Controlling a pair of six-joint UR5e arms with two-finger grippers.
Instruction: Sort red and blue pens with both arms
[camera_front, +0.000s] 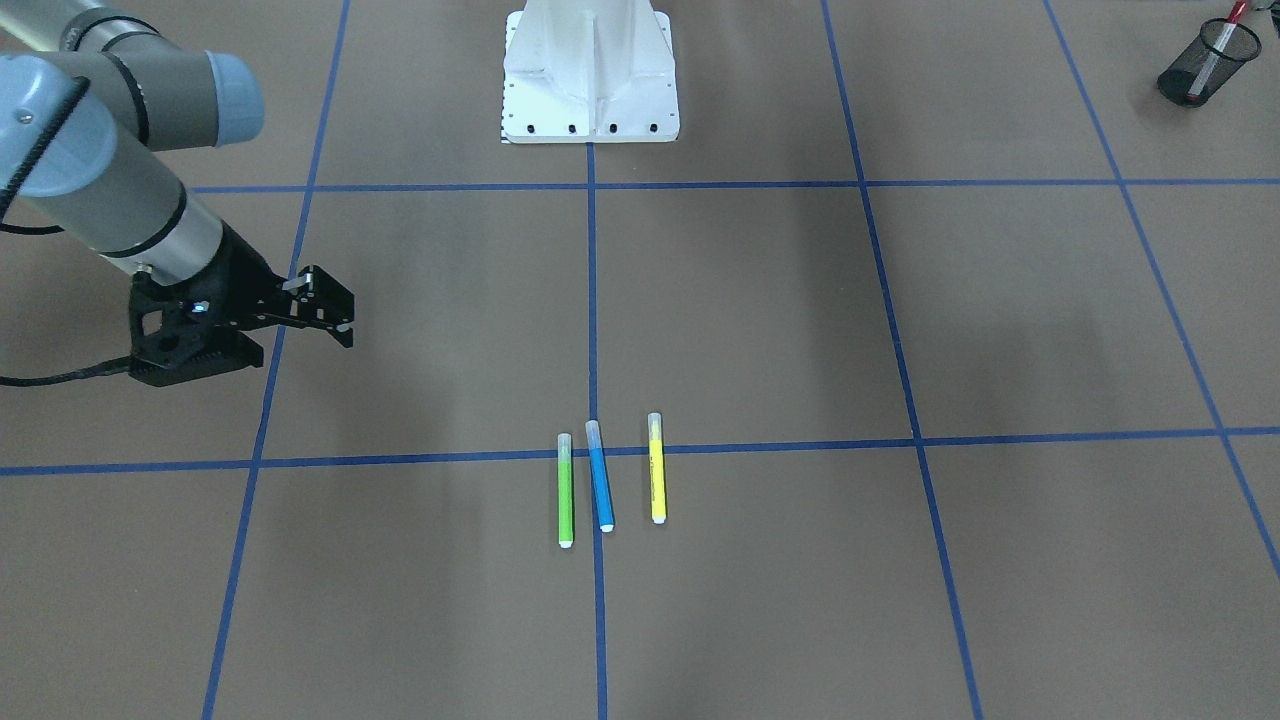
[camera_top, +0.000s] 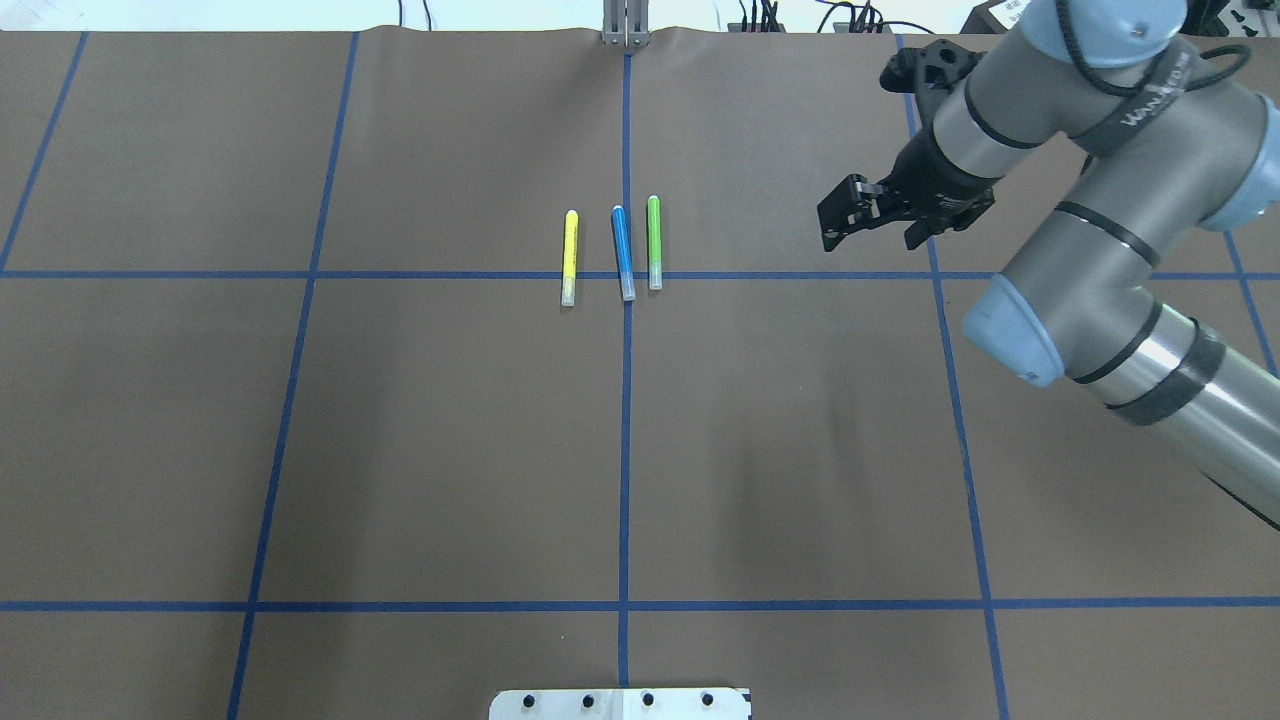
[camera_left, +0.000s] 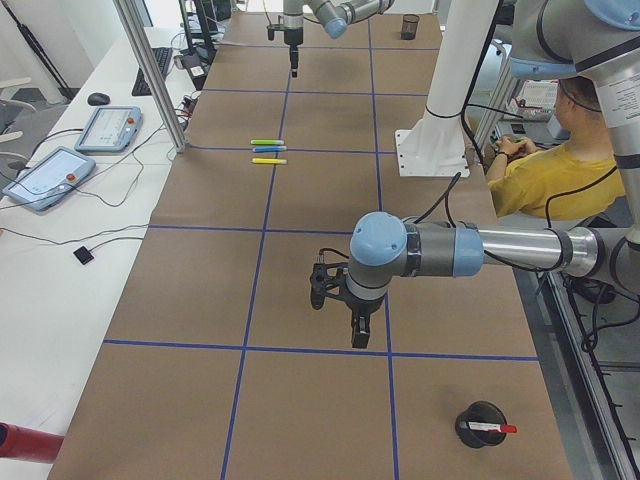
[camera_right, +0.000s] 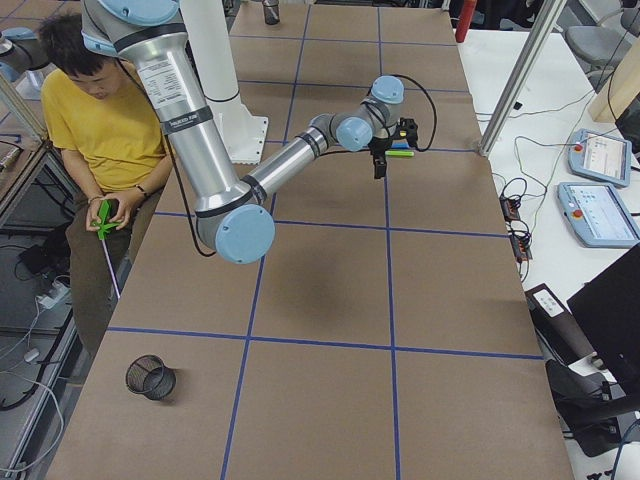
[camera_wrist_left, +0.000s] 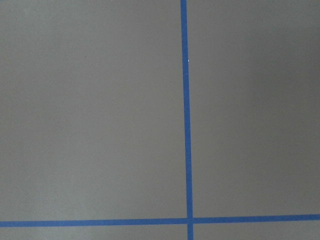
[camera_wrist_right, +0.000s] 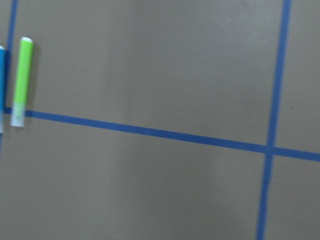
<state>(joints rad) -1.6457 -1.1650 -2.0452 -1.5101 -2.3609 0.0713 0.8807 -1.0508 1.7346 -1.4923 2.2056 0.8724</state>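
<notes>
Right gripper (camera_top: 870, 232) jaws apart, hovering; left arm (camera_left: 500, 248) outstretched.

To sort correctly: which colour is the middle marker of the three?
The middle marker is blue; the front-facing view shows it best.

Blue pen (camera_front: 600, 478) lying flat, clear-capped; red-capped white pen (camera_front: 1222, 40) leaning in black mesh cup (camera_front: 1180, 85).
</notes>
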